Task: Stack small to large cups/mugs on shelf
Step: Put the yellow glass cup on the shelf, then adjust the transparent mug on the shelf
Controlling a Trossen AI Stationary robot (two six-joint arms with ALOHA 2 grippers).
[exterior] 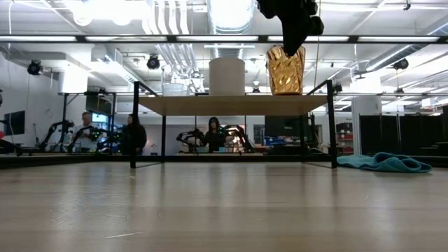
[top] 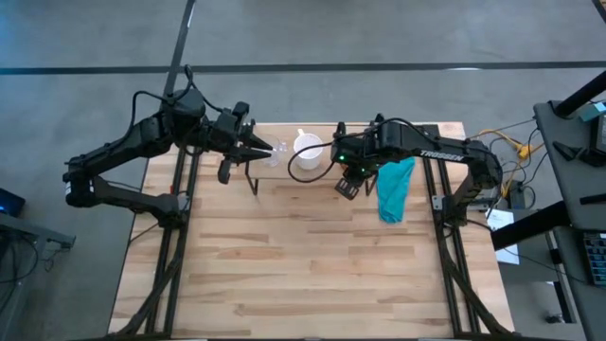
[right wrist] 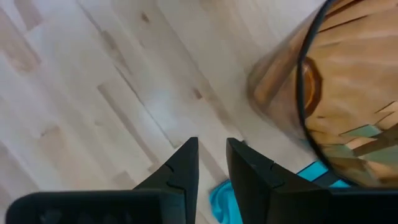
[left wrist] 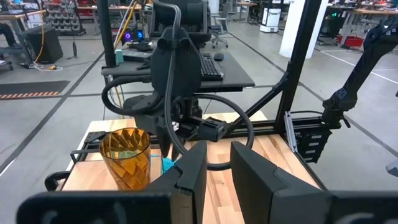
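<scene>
Three vessels stand on the raised wooden shelf point(exterior: 231, 105) at the counter's point(top: 303, 275) far end: a small clear glass cup point(top: 280, 150), a white mug point(exterior: 227, 76) and an amber tumbler point(exterior: 285, 70). The right hand point(top: 347, 184), fingers narrowly apart and empty, hangs just in front of the tumbler. The left hand point(top: 248, 152), nearly closed, sits beside the glass cup. A teal cloth point(top: 395, 188) lies to the right.
</scene>
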